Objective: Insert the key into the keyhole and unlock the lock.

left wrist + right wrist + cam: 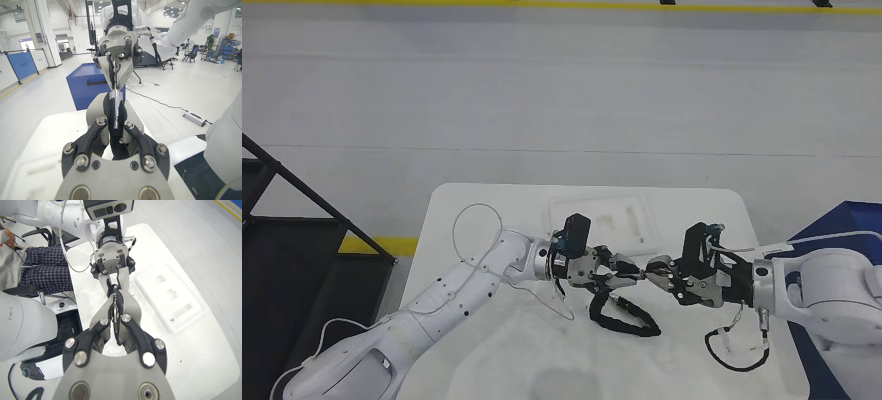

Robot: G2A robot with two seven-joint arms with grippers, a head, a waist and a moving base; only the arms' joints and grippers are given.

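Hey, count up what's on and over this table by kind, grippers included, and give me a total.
Grippers: 2, left gripper and right gripper
Cable lock: 1
Key: 1
Foam tray: 1
Total: 5

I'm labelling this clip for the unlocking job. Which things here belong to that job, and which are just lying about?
In the job: lock, gripped by the left end effector; key, gripped by the right end effector, its tip at the lock.
Lying about: white foam tray, on the table.
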